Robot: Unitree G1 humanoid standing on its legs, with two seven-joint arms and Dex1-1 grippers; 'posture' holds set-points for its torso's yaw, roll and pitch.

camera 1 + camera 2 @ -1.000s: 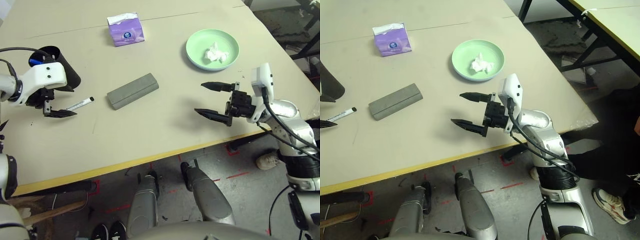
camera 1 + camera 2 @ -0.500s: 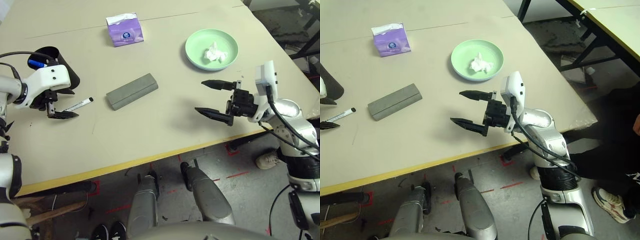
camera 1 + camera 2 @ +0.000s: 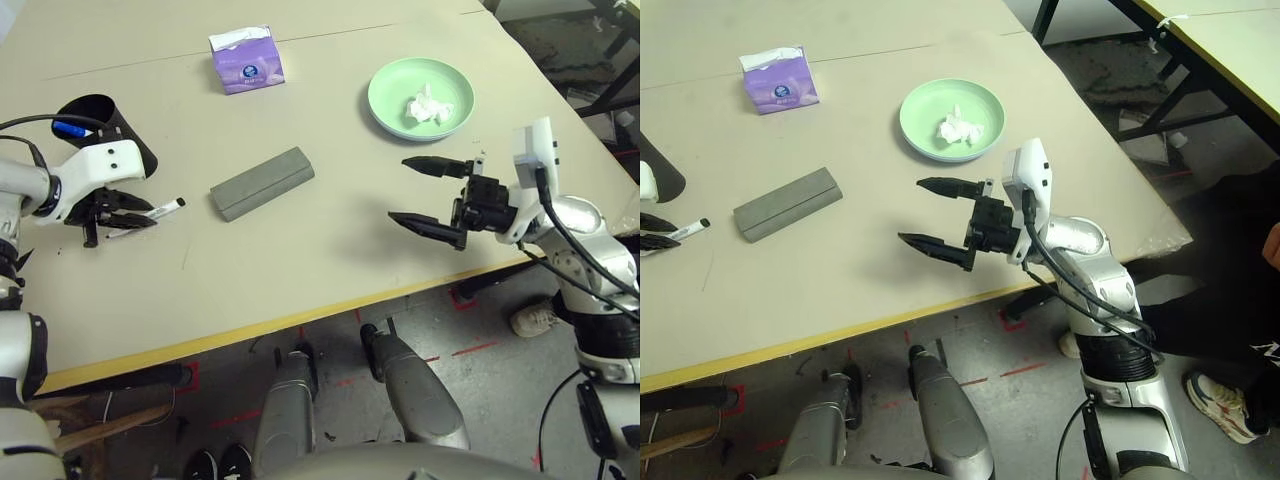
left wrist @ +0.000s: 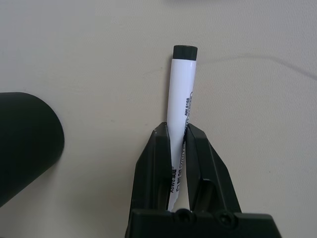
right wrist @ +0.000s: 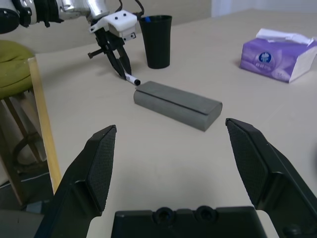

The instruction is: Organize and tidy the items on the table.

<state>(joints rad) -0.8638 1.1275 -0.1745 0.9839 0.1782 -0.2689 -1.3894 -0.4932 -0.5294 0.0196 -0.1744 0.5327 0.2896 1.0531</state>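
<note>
At the left edge of the head view, the robot's left hand (image 3: 125,216) lies low on the beige table (image 3: 300,270), its two black fingers clamped on the barrel of a white marker (image 3: 160,209) with a black cap. In the left wrist view the marker (image 4: 181,99) runs straight out between the fingers (image 4: 153,163), cap end pointing away from the hand and resting on the table surface. Just above that hand in the frame stands the black cup (image 3: 105,125), with a blue-capped marker (image 3: 68,128) showing inside its rim.

In the centre of the frame the grey glasses case (image 3: 262,183) lies shut and at a slant, its near end close to the marker's cap but not touching it. The purple tissue box (image 3: 246,60) sits at the upper middle, a white tissue poking from its top. At the upper right, the pale green plate (image 3: 385,85) holds a crumpled white tissue (image 3: 427,105).

At the right of the frame the right hand (image 3: 430,195) hovers above the table near the yellow front edge, its fingers spread wide apart with nothing between them. Its wrist view looks across the table at the glasses case (image 5: 177,105), the cup (image 5: 157,40) and the tissue box (image 5: 277,54) beyond.
</note>
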